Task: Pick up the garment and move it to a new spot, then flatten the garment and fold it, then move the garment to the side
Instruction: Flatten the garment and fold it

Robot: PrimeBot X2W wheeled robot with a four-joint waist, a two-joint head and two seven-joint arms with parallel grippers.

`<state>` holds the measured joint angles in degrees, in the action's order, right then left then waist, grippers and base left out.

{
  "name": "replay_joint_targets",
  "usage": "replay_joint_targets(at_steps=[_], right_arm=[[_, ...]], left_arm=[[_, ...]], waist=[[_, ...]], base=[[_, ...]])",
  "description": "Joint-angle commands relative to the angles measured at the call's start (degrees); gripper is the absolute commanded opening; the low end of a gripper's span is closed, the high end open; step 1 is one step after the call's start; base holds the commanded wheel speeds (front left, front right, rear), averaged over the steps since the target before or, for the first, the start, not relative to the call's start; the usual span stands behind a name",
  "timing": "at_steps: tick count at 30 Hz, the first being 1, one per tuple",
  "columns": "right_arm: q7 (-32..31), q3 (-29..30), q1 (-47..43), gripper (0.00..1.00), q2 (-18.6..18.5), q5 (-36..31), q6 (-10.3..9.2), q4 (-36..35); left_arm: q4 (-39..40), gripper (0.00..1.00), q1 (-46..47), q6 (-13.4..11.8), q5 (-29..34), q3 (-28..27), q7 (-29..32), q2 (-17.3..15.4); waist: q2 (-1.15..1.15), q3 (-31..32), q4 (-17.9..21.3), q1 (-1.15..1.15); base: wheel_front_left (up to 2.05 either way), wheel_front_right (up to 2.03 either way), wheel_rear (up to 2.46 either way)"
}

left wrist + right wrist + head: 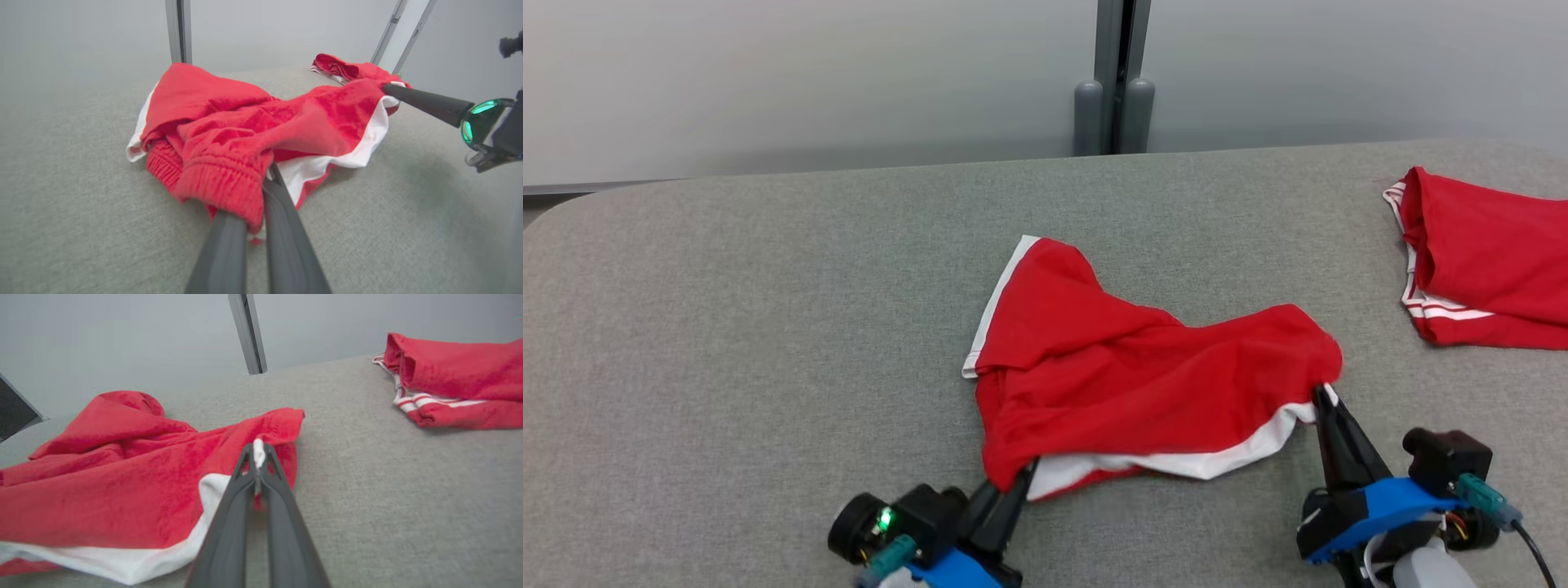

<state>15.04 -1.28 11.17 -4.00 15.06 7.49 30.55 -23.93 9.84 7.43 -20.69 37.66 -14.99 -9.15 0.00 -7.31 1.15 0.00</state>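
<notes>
The garment (1127,367) is a pair of red shorts with white trim, lying crumpled at the middle of the grey table (727,327). My left gripper (1017,482) is shut on its elastic waistband (222,185) at the near left corner. My right gripper (1321,398) is shut on the white-trimmed hem at the near right corner, and a bit of white cloth (258,451) shows pinched between its fingertips. In the left wrist view the right gripper's finger (425,102) reaches in from the right onto the garment (253,118). The cloth sags between the two grips.
A second red garment with white stripes (1486,269) lies folded at the table's far right, also in the right wrist view (453,384). A grey post (1115,82) stands behind the table against a pale wall. The table's left half is bare cloth surface.
</notes>
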Motion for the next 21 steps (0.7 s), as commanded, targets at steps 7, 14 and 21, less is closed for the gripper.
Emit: replay_joint_targets(at_steps=[7, 14, 21], right_arm=[[0.13, -6.11, 8.17, 0.0, -2.34, 3.98, 0.01, -7.47], [-1.86, -7.72, 27.2, 0.0, -3.15, 6.8, 0.01, -6.27], [-3.42, -5.91, 50.89, 0.0, -2.91, 9.4, 0.01, 0.02]], left_arm=[[8.98, 0.0, 8.56, -0.05, -1.58, -5.03, 1.15, -3.21], [11.71, 0.0, 26.03, 0.0, -3.14, -10.26, 5.49, -6.43], [7.95, 0.0, 48.09, 0.04, -3.56, -9.84, 8.27, -9.17]], waist=[[0.0, -1.18, -0.08, 0.0], [0.0, -6.65, 0.37, 0.0], [0.0, -15.21, 1.43, 0.0]], base=[[0.0, 0.0, 0.0], [0.0, 0.0, 0.0], [0.0, 0.0, 0.0]])
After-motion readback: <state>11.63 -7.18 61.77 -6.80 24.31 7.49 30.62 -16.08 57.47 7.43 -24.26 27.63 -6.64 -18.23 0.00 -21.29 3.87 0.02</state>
